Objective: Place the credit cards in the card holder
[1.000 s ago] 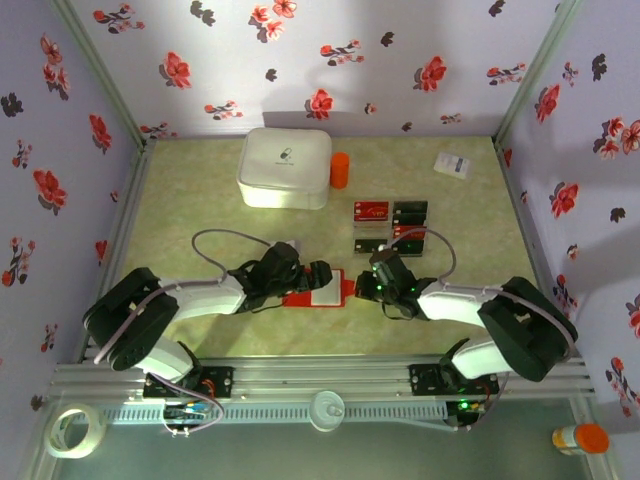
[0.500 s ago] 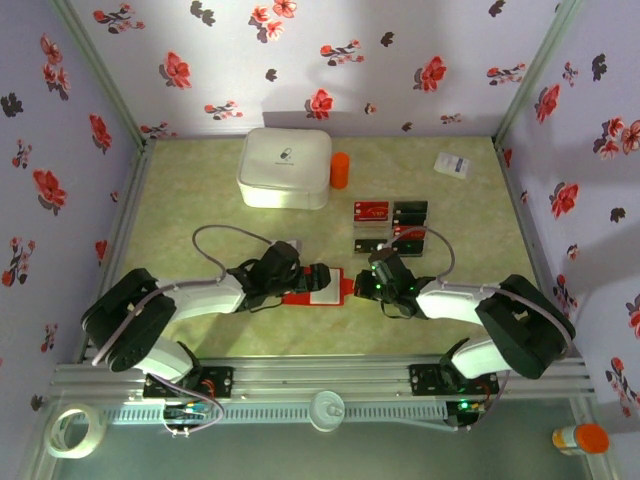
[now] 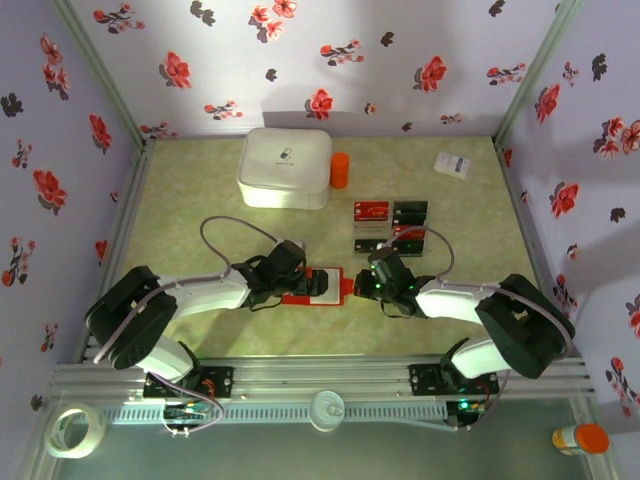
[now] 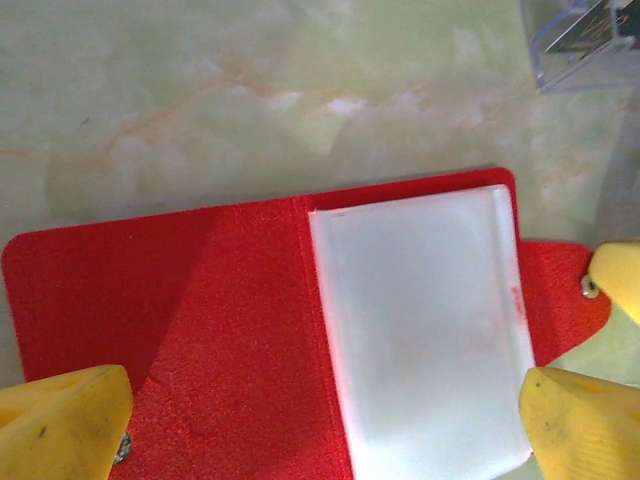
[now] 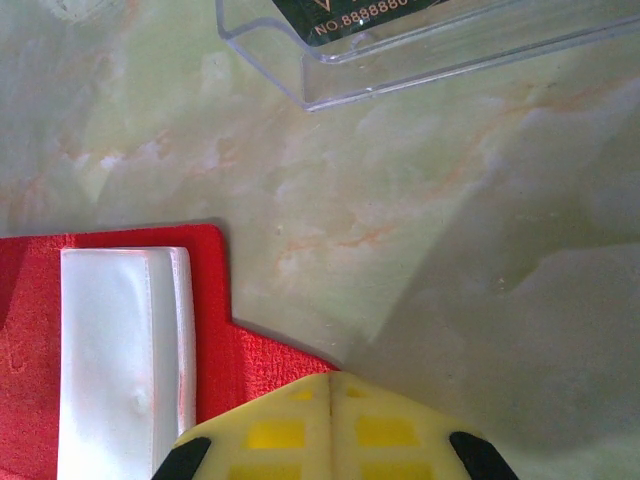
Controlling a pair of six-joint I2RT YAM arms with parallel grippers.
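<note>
While the flat red folding card holder (image 4: 200, 320) lies open on the pale green marbled bench (image 4: 200, 90), whitish sleeve up, the left end effector (image 4: 320, 410) hangs over it, fingers spread wide, holding nothing; the right end effector (image 5: 335, 430), closed, pinches its red tab's edge, with red and black credit cards (image 3: 372, 211) just beyond

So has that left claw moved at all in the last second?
Yes: the left gripper has turned a little, still over the card holder, which lies where it was.
</note>
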